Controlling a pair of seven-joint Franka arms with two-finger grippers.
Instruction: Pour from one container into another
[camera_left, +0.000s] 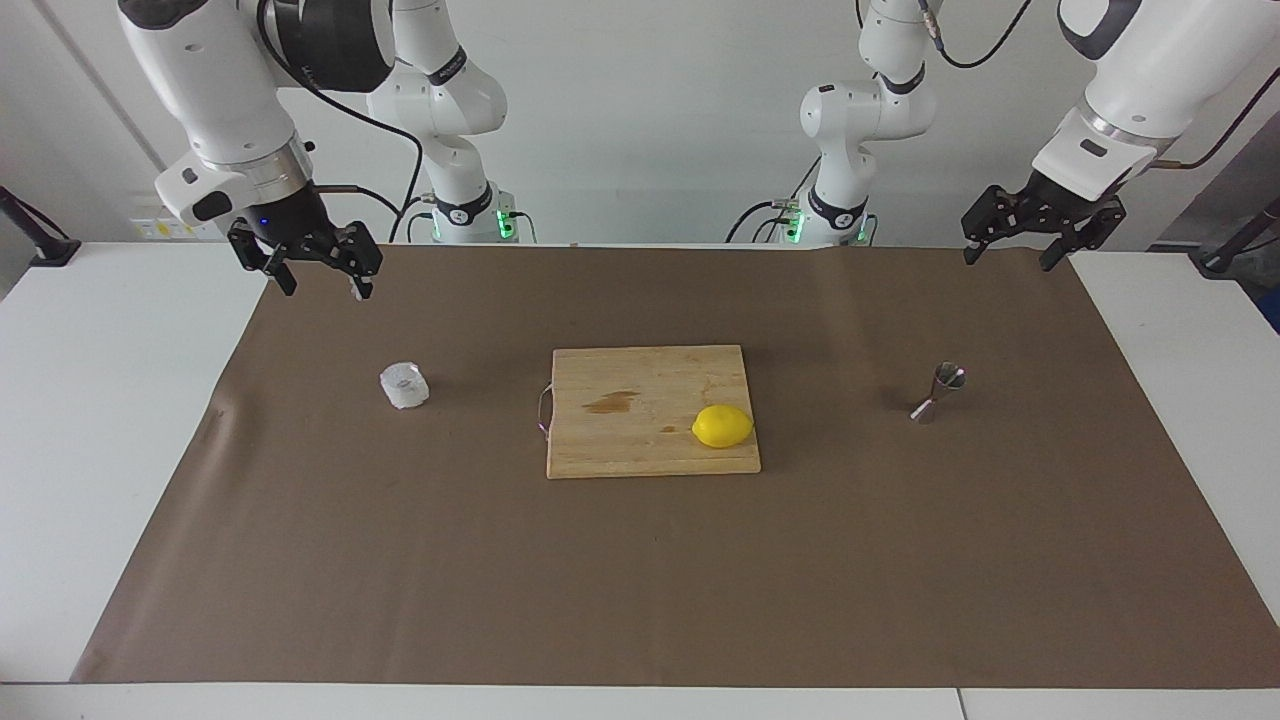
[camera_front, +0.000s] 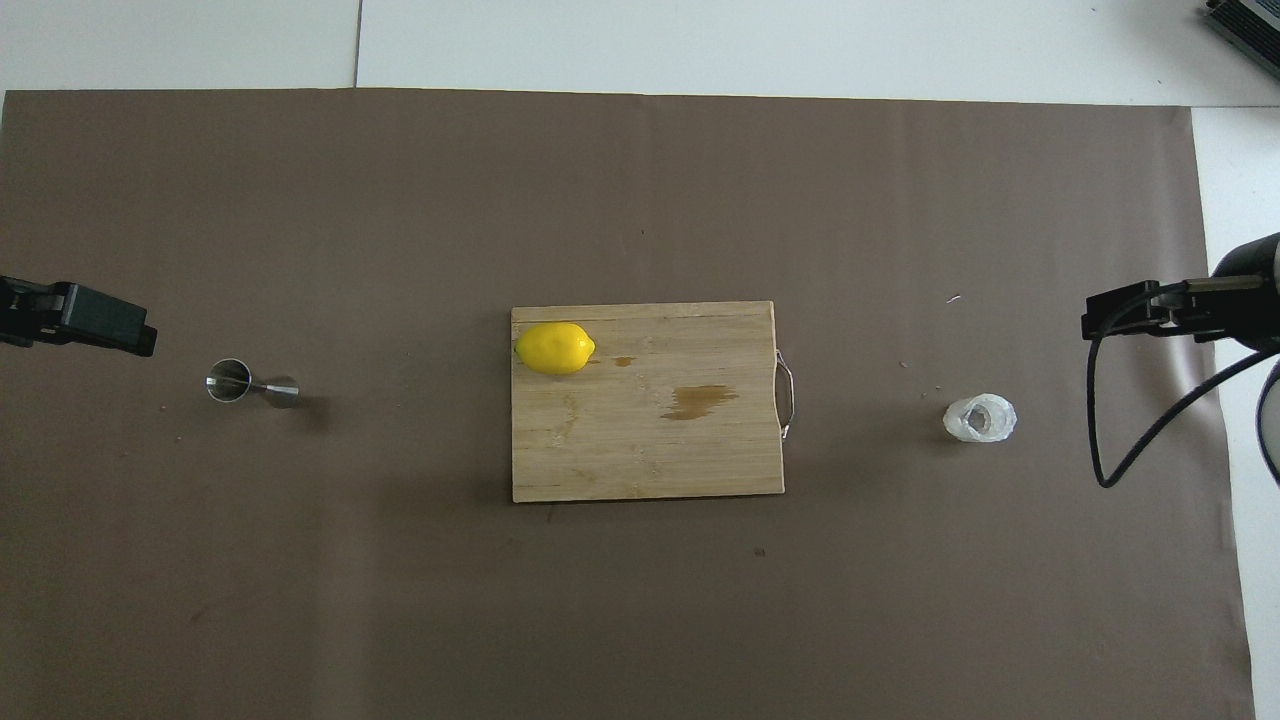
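The translucent ribbed cup (camera_left: 404, 385) (camera_front: 980, 419) stands upright on the brown mat toward the right arm's end of the table. The silvery hourglass jigger (camera_left: 940, 390) (camera_front: 250, 384) stands upright on the mat toward the left arm's end. My right gripper (camera_left: 318, 275) (camera_front: 1140, 312) hangs open and empty in the air over the mat near the cup, apart from it. My left gripper (camera_left: 1012, 250) (camera_front: 100, 325) hangs open and empty in the air over the mat near the jigger, apart from it.
A wooden cutting board (camera_left: 640, 440) (camera_front: 640, 450) with a wire handle lies mid-table between cup and jigger. A yellow lemon (camera_left: 722, 426) (camera_front: 555, 348) sits on it, with a wet stain beside it. The brown mat (camera_left: 640, 580) covers most of the white table.
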